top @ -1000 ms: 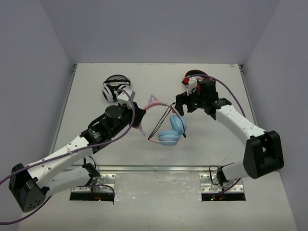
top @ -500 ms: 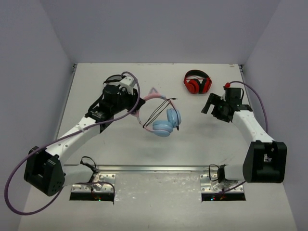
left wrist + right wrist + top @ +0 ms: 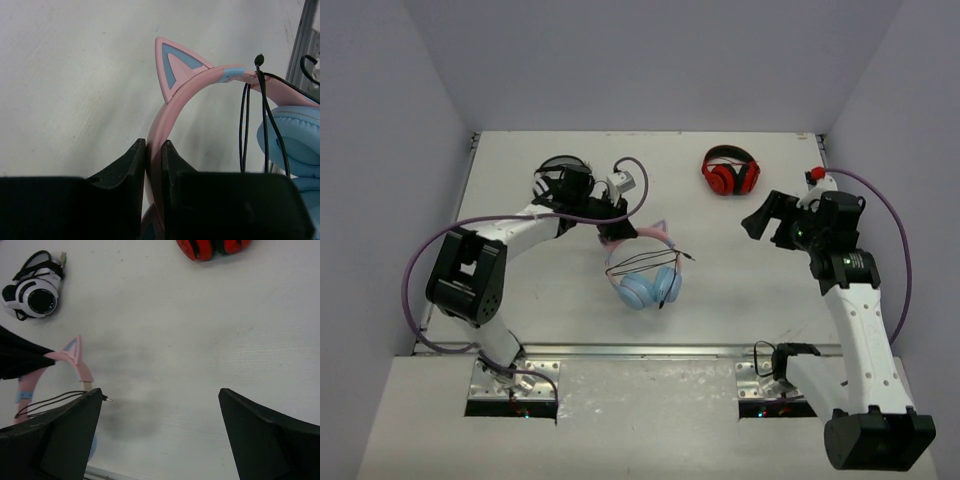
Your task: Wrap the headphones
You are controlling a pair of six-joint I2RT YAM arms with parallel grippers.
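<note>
Headphones (image 3: 642, 290), cat-ear with blue earcups, pinched at pink headband (image 3: 200, 80) by left gripper (image 3: 153, 147); right gripper (image 3: 160, 392) spread wide, empty, well right of them.

White arms (image 3: 865, 320), black joints (image 3: 465, 278), purple cables (image 3: 407, 285)

The white table (image 3: 550, 300) carries red-and-black headphones (image 3: 730, 172) at upper right, white-and-black headphones (image 3: 34, 294) at upper left, and pink cat-ear headphones (image 3: 645, 285) near centre, earcups seemingly touching it.

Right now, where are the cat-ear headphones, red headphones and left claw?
cat-ear headphones (image 3: 638, 292), top view, blue earcup.
red headphones (image 3: 722, 181), top view, an earcup.
left claw (image 3: 154, 150), left wrist view, between its fingertips.
</note>
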